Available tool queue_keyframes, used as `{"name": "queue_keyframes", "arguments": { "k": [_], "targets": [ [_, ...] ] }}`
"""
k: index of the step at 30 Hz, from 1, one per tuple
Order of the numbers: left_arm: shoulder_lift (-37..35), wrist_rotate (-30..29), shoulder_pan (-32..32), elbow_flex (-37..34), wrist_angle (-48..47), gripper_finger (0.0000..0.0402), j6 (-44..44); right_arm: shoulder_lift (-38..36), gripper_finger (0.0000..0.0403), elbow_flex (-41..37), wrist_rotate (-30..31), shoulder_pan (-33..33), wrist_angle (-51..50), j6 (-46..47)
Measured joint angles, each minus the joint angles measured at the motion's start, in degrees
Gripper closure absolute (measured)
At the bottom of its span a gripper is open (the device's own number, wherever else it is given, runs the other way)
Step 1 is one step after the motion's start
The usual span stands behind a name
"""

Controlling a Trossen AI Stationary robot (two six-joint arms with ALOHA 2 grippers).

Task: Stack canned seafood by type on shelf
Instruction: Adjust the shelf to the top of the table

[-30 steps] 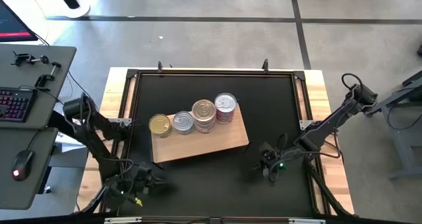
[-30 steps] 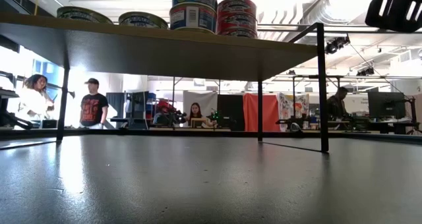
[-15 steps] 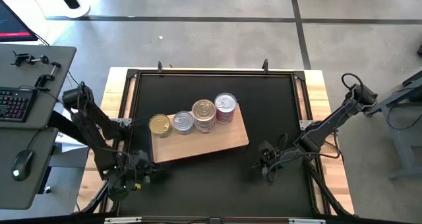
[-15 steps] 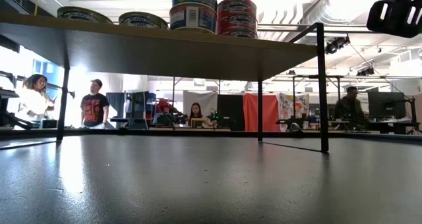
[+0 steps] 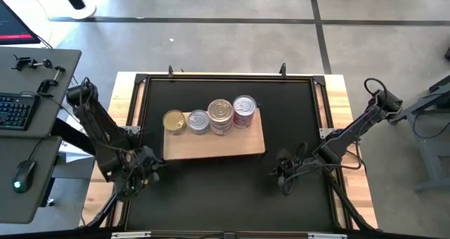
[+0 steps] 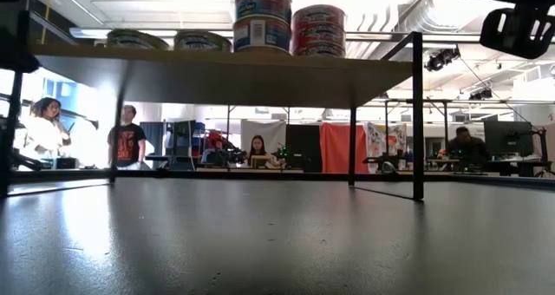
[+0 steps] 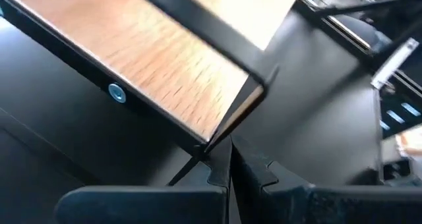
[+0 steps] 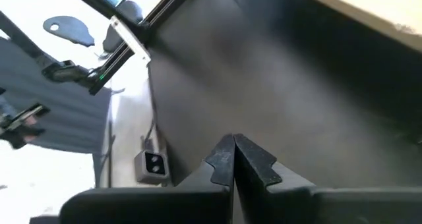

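Your left tool (image 5: 145,170) sits closed and empty at the shelf's (image 5: 225,144) near-left corner, and the right tool (image 5: 281,174) is closed over the bare desk (image 5: 211,197). The tins (image 5: 209,118) stand in four stacks along the far edge. Ease the left tool straight back from that corner; a nudge could topple the stacks.

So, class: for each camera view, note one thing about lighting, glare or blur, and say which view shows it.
High view: even light and sharp, silver tin tops gleaming on the shelf. Low view: the shelf's underside is dark against bright windows and ceiling; glare streaks the tabletop. Left wrist view: wood grain crisp, background soft. Right wrist view: blown-out white beyond the table's edge.
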Motion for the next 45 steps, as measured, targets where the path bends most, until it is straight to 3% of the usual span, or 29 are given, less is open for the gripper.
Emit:
{"name": "queue_keyframes", "arguments": {
  "k": [9, 17, 33, 45],
  "targets": [
    [-1.7, 0.0, 4.9, 0.0, -2.8, 0.0402, 5.1, 0.0, 0.0403, 0.0, 3.7, -4.8, -7.9, 1.5],
    [-1.7, 1.9, 8.2, 0.0, -2.9, 0.0402, 8.7, 0.0, 0.0403, 0.0, -1.6, -11.5, -7.9, -3.4],
    [-1.7, 3.2, 16.1, 0.0, -5.7, 0.0402, 13.0, 0.0, 0.0403, 0.0, -2.1, -20.0, -10.8, -12.5],
    [-2.5, 6.8, 23.2, 0.0, -3.9, 0.0401, 23.0, 0.0, 0.0403, 0.0, -4.7, -25.3, -10.9, -15.5]
  ]
}}
